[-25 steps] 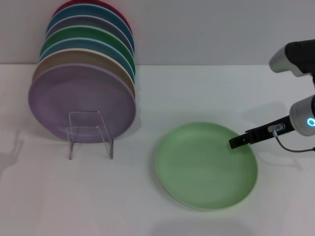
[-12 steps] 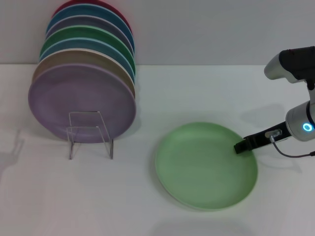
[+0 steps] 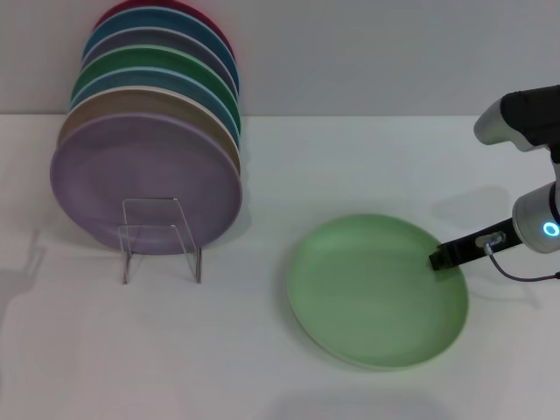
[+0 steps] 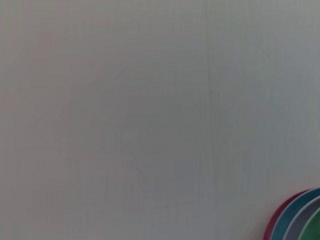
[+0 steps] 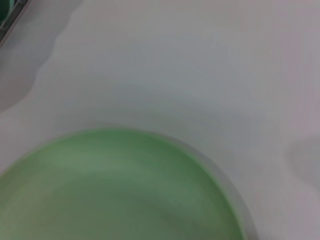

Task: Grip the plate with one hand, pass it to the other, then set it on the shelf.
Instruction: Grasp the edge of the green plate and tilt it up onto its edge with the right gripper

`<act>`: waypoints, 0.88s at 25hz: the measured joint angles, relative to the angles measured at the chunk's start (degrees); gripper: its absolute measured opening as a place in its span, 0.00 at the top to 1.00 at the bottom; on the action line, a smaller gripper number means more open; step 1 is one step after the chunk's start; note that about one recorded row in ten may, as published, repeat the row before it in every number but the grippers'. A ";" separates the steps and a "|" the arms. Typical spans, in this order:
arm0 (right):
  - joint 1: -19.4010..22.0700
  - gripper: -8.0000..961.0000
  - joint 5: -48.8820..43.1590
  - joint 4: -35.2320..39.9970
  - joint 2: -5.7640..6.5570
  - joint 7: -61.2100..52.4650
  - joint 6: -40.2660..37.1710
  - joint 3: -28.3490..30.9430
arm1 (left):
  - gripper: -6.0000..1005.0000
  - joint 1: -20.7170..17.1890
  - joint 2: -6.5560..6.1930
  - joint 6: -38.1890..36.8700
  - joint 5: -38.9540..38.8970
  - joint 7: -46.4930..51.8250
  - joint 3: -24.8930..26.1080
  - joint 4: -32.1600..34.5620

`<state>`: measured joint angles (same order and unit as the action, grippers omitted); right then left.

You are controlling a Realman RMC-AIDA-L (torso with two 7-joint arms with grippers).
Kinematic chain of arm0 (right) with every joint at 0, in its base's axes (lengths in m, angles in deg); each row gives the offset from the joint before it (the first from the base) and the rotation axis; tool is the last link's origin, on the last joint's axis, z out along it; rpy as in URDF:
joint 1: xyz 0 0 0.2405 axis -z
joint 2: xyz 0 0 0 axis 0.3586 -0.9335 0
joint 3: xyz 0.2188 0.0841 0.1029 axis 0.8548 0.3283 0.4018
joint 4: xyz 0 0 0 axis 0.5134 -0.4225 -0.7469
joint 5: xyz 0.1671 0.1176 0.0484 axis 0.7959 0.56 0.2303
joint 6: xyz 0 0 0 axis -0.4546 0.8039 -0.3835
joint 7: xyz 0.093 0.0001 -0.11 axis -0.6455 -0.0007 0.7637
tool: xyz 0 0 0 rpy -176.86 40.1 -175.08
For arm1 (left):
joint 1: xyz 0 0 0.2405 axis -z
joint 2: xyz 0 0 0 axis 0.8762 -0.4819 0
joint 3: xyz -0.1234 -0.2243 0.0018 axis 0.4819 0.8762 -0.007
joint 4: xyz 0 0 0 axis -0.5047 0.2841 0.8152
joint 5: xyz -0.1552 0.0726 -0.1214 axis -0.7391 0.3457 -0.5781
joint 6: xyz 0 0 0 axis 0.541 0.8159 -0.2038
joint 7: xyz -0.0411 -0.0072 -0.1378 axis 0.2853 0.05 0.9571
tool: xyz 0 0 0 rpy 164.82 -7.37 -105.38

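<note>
The pale mint-green plate (image 3: 376, 290) lies flat on the white table, right of centre in the head view. My right gripper (image 3: 440, 257) reaches in from the right, low at the plate's right rim, and looks shut on that rim. The right wrist view shows the plate (image 5: 115, 190) close up, without my fingers. The metal wire shelf (image 3: 162, 241) stands at the left, well apart from the plate. My left gripper is out of view; its wrist view shows only a wall and some plate edges (image 4: 300, 220).
A row of upright coloured plates stands on the shelf, with the lilac plate (image 3: 144, 184) in front and a darker green plate (image 3: 157, 66) behind it. Bare white table (image 3: 262, 367) lies between the shelf and the mint plate. The right arm (image 3: 534, 166) is at the right edge.
My right gripper has drawn back to the right from over the plate to its rim. The plate has slid a little to the right with it.
</note>
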<state>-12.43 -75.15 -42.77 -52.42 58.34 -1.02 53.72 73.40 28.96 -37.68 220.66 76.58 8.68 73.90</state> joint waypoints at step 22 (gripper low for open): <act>8.03 0.99 10.73 -12.19 -0.12 2.59 0.94 2.03 | 0.21 -0.67 0.18 -0.37 0.19 0.68 -1.14 -1.48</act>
<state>-4.41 -64.43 -54.96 -52.54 60.94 -0.07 55.75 72.73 29.13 -38.05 220.85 77.26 7.54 72.42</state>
